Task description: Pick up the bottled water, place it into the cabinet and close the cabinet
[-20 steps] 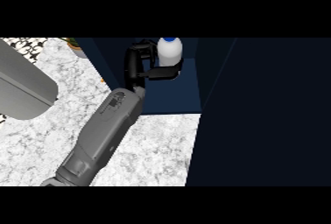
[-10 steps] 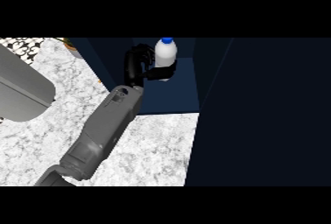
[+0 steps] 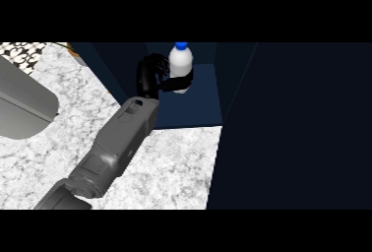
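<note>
Here, one black hand point(image 3: 152, 74) w/ fingers & thumb curled round the bottled water point(image 3: 181, 66), holding it upright, blue cap up, inside the dark blue cabinet point(image 3: 190, 106). Grey forearm point(image 3: 116, 142) runs diagonally from lower left over the marbled counter point(image 3: 174, 167). Can't tell which arm; other hand out of sight.

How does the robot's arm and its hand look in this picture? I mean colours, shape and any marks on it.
One arm shows. Its forearm is grey and boxy with rounded edges, glossy, with a small recessed panel near the wrist and a darker segment at the lower end. The hand is black, with slim jointed fingers. No cables or markings are visible.
</note>
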Tool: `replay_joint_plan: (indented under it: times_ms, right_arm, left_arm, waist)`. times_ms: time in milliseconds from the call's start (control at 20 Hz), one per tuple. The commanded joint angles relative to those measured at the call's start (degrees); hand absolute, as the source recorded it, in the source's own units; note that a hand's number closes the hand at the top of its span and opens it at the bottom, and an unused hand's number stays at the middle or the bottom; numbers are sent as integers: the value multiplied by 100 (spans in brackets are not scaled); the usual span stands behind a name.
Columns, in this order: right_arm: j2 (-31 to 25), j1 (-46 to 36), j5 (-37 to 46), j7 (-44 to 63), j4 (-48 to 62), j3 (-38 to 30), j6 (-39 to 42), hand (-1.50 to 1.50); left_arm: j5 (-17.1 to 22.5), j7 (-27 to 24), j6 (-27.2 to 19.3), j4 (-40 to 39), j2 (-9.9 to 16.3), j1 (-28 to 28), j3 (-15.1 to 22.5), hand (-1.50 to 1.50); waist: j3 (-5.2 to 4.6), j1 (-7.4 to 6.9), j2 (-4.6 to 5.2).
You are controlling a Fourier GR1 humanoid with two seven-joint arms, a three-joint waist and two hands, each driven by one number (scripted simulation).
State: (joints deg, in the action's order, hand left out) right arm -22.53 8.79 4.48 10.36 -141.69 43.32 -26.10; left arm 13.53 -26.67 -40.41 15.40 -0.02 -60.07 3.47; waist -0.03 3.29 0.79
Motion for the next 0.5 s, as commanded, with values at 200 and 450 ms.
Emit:
replay_joint_plan:
  times_ms: [200, 450]
  right_arm:
    - [-196, 222, 32, 16, -445, 4, 60, -150]
    - [-316, 170, -219, -76, -456, -144, 195, -150]
  left_arm:
    - [-233, -144, -416, -734, 46, -287, -48, -150]
    - [-508, 26, -721, -1140, 2, -305, 232, -150]
  waist:
    - [-1, 59, 33]
    - [3, 130, 54]
